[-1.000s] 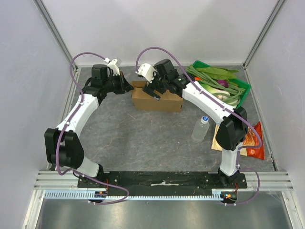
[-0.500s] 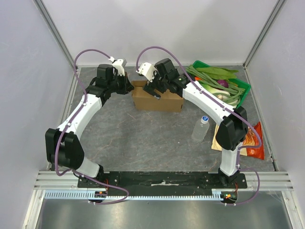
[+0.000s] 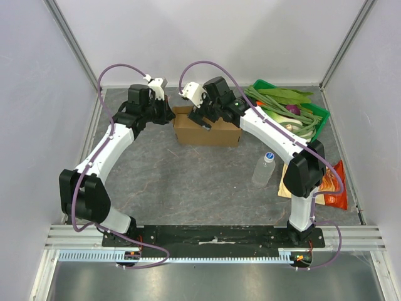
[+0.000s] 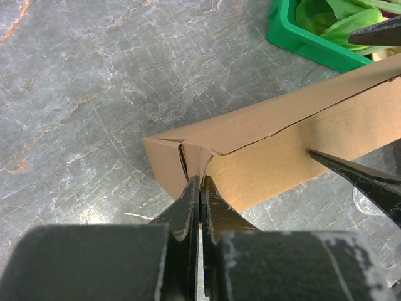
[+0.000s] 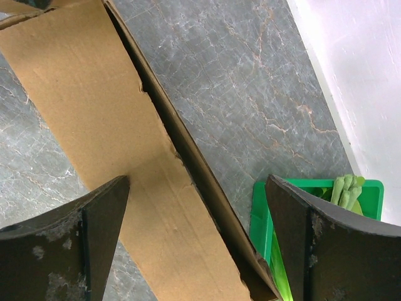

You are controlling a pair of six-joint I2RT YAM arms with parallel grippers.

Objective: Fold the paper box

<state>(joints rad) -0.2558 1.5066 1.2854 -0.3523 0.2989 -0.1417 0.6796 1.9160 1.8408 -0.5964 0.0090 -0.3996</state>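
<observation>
The paper box [image 3: 207, 130] is a long brown cardboard shape lying at the back middle of the table, with its top panels folded over. My left gripper [image 3: 171, 115] is shut, and its tips [image 4: 200, 182] pinch the creased corner tab at the left end of the box [image 4: 282, 144]. My right gripper [image 3: 204, 119] hangs open over the top of the box [image 5: 94, 113]. One fingertip [image 5: 122, 185] rests on the top panel. The other [image 5: 272, 185] stands past the back edge. A dark slit runs along the box's back seam.
A green tray [image 3: 321, 114] of leafy vegetables stands right behind the box's right end [image 5: 258, 213]. A plastic bottle [image 3: 264, 169] stands in front of it on the right. An orange snack bag [image 3: 333, 187] lies by the right arm's base. Enclosure walls rise on three sides.
My left gripper has turned a little at the box's left end and then stopped there. The right arm and the box have hardly shifted.
</observation>
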